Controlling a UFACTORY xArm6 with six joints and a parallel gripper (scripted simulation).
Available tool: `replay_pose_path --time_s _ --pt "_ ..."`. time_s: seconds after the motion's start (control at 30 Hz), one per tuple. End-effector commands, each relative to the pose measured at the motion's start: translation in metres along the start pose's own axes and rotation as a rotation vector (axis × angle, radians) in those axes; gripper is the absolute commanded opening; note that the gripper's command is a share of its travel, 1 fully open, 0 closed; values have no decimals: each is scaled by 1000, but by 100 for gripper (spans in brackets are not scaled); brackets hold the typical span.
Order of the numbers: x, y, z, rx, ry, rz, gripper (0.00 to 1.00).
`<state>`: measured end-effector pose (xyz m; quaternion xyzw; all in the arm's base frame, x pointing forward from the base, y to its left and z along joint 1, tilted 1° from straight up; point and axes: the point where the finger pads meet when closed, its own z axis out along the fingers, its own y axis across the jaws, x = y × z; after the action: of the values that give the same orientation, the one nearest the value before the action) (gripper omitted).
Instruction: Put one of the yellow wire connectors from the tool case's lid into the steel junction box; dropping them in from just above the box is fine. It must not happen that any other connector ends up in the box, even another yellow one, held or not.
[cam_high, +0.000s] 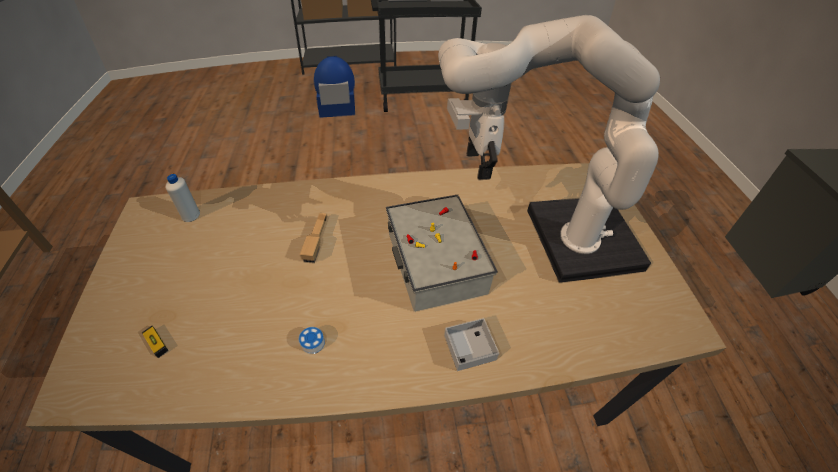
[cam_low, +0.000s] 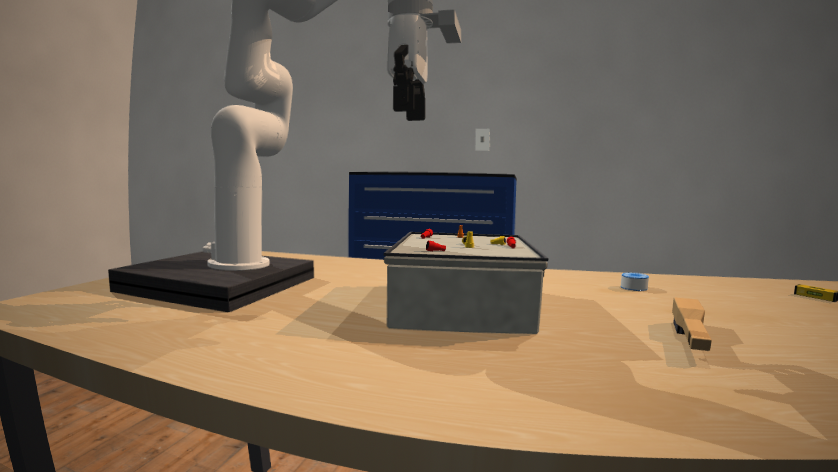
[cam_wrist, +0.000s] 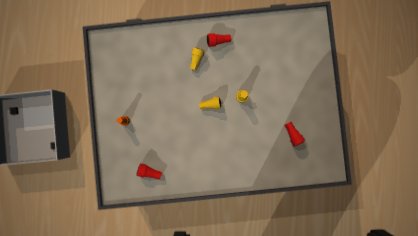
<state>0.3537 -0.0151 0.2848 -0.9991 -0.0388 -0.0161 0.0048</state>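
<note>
The grey tool case (cam_high: 451, 291) (cam_low: 463, 299) (cam_wrist: 165, 75) stands mid-table with its flat lid (cam_high: 445, 249) closed. Three yellow wire connectors lie on the lid: one (cam_high: 432, 226) (cam_wrist: 196, 58), a second (cam_high: 438, 237) (cam_wrist: 210, 103) on its side, and a third (cam_high: 419, 244) (cam_wrist: 242, 95) seen end-on. Red connectors (cam_high: 409, 238) (cam_wrist: 219, 39) and an orange one (cam_high: 454, 265) (cam_wrist: 123, 120) lie among them. The open steel junction box (cam_high: 483, 343) (cam_wrist: 61, 125) sits on the table in front of the case. My gripper (cam_high: 485, 167) (cam_low: 408, 99) is open and empty. It hangs high above the case and points straight down.
A white bottle (cam_high: 182, 199) stands at the far left. A wooden block (cam_high: 313, 237) (cam_low: 691, 322) lies left of the case. A blue tape roll (cam_high: 311, 339) (cam_low: 634, 281) and a yellow level (cam_high: 154, 341) (cam_low: 815, 291) lie near the front. The arm's black base (cam_high: 621, 257) is right of the case.
</note>
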Motion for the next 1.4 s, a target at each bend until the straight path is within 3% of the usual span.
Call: replay_pose_path --time_s 0.0,1.37 --pt "-5 1 -5 -2 -11 2 100" --pt "-9 2 -7 -3 -23 5 100"
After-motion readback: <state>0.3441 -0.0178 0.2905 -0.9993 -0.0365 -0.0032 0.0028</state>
